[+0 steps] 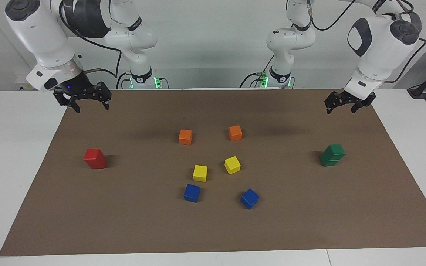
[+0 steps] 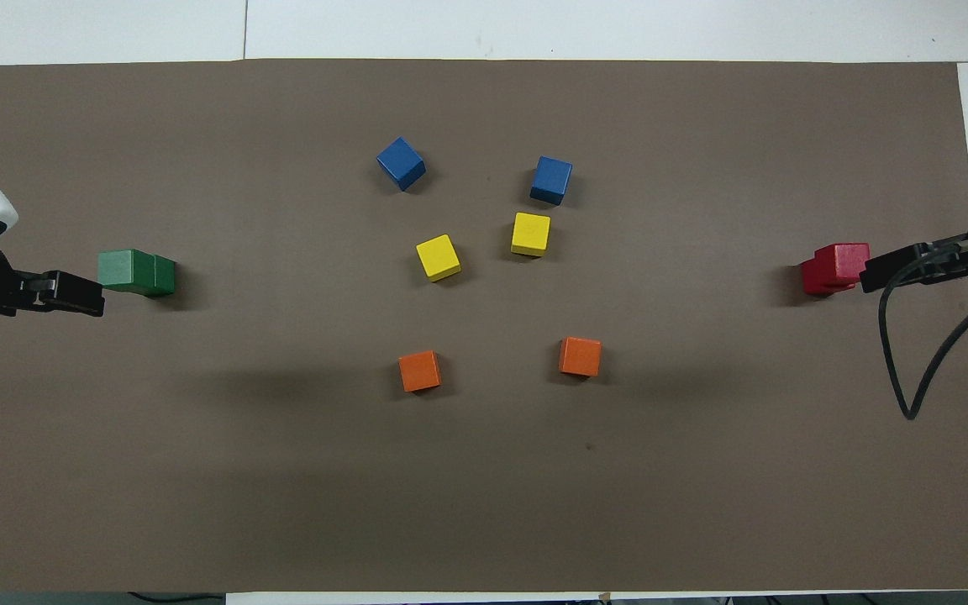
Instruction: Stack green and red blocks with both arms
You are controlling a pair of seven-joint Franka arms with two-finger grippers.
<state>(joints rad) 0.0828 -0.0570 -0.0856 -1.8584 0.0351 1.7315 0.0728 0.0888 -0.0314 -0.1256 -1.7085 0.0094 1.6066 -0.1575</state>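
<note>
Two dark green blocks (image 1: 332, 155) stand stacked one on the other toward the left arm's end of the brown mat; the stack also shows in the overhead view (image 2: 135, 271). Two bright red blocks (image 1: 95, 159) stand stacked toward the right arm's end, the top one slightly offset in the overhead view (image 2: 835, 267). My left gripper (image 1: 341, 109) is open and empty, raised over the mat beside the green stack (image 2: 72, 292). My right gripper (image 1: 91, 106) is open and empty, raised over the mat beside the red stack (image 2: 896, 267).
In the mat's middle lie two orange cubes (image 1: 185, 137) (image 1: 235, 133), two yellow cubes (image 1: 200, 173) (image 1: 232, 165) and two blue cubes (image 1: 192, 193) (image 1: 249, 198). The brown mat (image 1: 309, 229) covers most of the white table.
</note>
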